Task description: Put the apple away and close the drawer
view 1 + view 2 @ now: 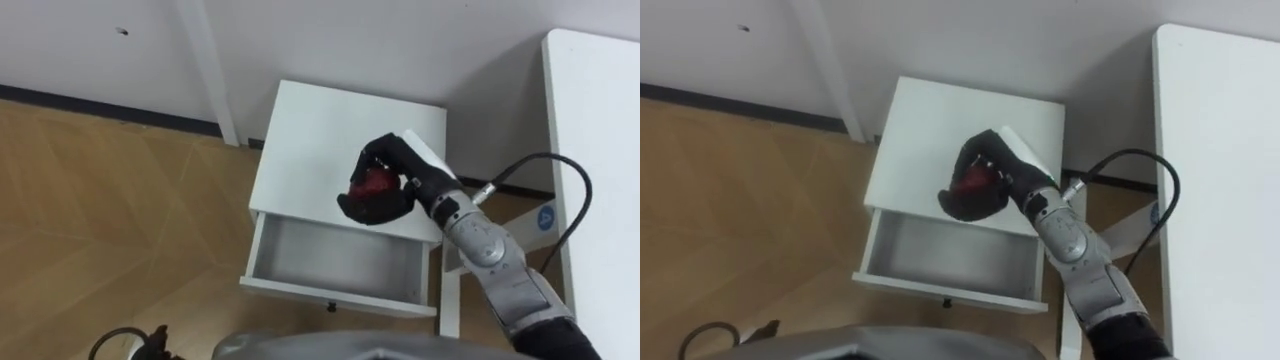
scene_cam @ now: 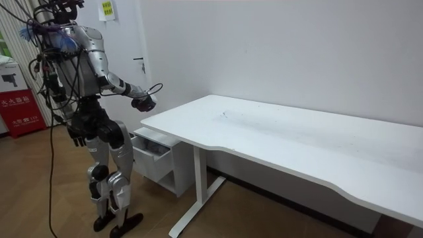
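My right hand [image 1: 383, 185] is curled round a red apple [image 1: 376, 183] and holds it above the front edge of the white cabinet's top [image 1: 320, 130]. Directly below and in front, the cabinet's drawer [image 1: 335, 258] is pulled open, and its grey inside looks bare. In the right eye view the same hand [image 1: 985, 185] grips the apple [image 1: 973, 181] over the drawer [image 1: 950, 255]. From the room view I stand facing the cabinet [image 2: 155, 155] with the right hand [image 2: 144, 102] stretched out over it. My left hand [image 2: 76, 135] hangs by my side.
A large white desk [image 1: 595, 150] runs along the right, its leg [image 1: 450, 300] close beside the cabinet. A wall and a white door frame [image 1: 210, 70] stand behind. Wooden floor [image 1: 100, 220] lies open to the left.
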You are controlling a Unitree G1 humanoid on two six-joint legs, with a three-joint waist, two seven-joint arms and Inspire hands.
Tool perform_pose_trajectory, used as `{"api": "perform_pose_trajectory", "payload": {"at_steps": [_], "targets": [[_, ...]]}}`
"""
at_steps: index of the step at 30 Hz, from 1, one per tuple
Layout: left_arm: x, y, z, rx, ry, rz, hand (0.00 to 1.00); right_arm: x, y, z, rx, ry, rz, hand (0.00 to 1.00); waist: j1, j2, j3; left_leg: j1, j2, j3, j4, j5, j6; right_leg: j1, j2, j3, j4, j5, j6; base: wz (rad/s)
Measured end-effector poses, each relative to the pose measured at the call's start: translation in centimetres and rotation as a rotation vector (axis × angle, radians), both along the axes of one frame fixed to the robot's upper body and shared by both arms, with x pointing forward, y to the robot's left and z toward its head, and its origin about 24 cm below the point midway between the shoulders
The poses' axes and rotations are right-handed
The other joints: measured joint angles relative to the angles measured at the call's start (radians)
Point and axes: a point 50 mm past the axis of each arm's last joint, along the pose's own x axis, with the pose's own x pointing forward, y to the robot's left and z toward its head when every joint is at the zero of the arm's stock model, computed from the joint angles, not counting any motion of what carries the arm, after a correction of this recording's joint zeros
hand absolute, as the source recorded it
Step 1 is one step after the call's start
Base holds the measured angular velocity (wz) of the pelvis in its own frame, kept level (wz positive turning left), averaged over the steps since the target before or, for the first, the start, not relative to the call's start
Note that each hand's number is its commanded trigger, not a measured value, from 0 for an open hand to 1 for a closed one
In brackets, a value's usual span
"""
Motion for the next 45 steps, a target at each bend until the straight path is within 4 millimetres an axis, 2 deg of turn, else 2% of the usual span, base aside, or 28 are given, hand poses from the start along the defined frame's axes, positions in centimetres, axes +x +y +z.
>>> {"api": "perform_pose_trajectory", "payload": {"at_steps": [8,9,10,11,14,26,35,41,45], "targets": [[-0.1,-0.4,-0.2,-0.008,0.013,0.006,0.0,-2.0,-1.2,-2.8,-0.083,0.14,-0.01,1.0,-0.002,0.005,0.003,-0.006,-0.002,-0.01,0.002,0.0,0.0,-0.002,-0.002,0.001,0.001,0.0,0.0,0.03],[-0.1,-0.4,-0.2,-0.008,0.014,0.007,0.0,-2.0,-1.2,-2.9,-0.089,0.144,-0.008,0.8,-0.002,0.006,0.004,-0.007,-0.002,-0.01,0.002,0.0,0.0,-0.002,-0.002,0.001,0.001,0.0,0.0,0.0],[-0.1,-0.4,-0.2,-0.008,0.016,0.008,0.0,-2.1,-1.2,-3.0,-0.1,0.149,-0.001,0.07,-0.003,0.009,0.0061,-0.009,-0.002,-0.011,0.002,0.0,0.0,-0.003,-0.001,0.001,0.001,0.0,0.0,0.0],[-0.1,-0.5,-0.2,-0.008,0.015,0.007,0.0,-2.2,-1.3,-3.0,-0.103,0.155,0.002,0.0,-0.003,0.012,0.0079,-0.01,-0.002,-0.011,0.001,0.0,0.0,-0.003,-0.001,0.001,0.001,0.0,0.0,0.0],[0.1,-0.6,-0.2,-0.011,0.01,0.007,0.0,-2.3,-1.3,-3.1,-0.103,0.163,0.008,0.0,-0.003,0.015,0.0086,-0.012,-0.002,-0.012,0.002,0.0,0.0,-0.004,-0.001,0.001,0.001,0.0,0.0,0.0],[0.4,-0.6,-0.1,-0.017,-0.003,0.003,0.0,-2.3,-1.3,-3.0,-0.101,0.159,0.006,0.0,-0.006,0.005,-0.0012,-0.025,-0.003,-0.013,0.012,0.0,0.0,-0.015,-0.003,-0.001,0.001,0.0,0.0,0.0],[0.4,-0.7,-0.1,-0.038,0.003,0.0,0.0,-2.2,-1.5,-2.9,-0.101,0.157,-0.004,0.0,-0.006,0.009,0.0041,-0.036,-0.003,-0.015,0.019,0.0,0.0,-0.017,-0.004,-0.012,0.003,0.0,0.0,0.0],[0.6,-0.7,-0.1,-0.054,0.001,0.001,0.0,-2.3,-1.5,-3.0,-0.1,0.158,-0.005,0.0,-0.008,0.009,0.0039,-0.034,-0.003,-0.017,0.021,0.0,0.0,-0.018,-0.005,-0.021,0.002,0.0,0.0,0.0],[1.0,-0.7,-0.1,-0.057,-0.018,0.009,0.0,-2.4,-1.8,-3.1,-0.091,0.166,-0.021,0.0,-0.009,0.009,0.0043,-0.033,-0.003,-0.016,0.021,0.0,0.0,-0.017,-0.005,-0.012,0.002,0.0,0.0,0.0]]}}
